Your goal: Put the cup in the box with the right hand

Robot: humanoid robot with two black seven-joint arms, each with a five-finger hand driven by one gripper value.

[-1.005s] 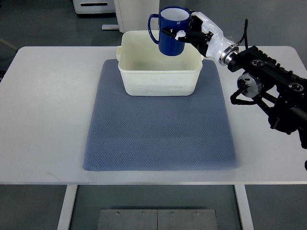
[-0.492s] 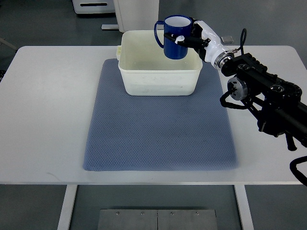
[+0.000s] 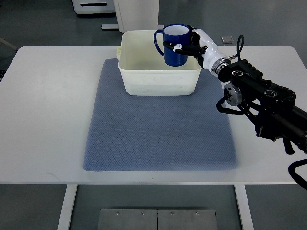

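One hand shows, the right hand [image 3: 192, 44], its arm reaching in from the right edge; its fingers [image 3: 178, 47] are wrapped around the blue cup [image 3: 174, 45], held upright with the handle pointing left; the cup sits over the right rear part of the cream box [image 3: 144, 81], close to the right wall; the box's top lies open; the box rests at the far edge of a blue-grey mat [image 3: 158, 129] on the white table [image 3: 48, 110].

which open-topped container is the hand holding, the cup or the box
The blue cup: the right hand grips its side above the white box, which sits untouched on the grey mat.
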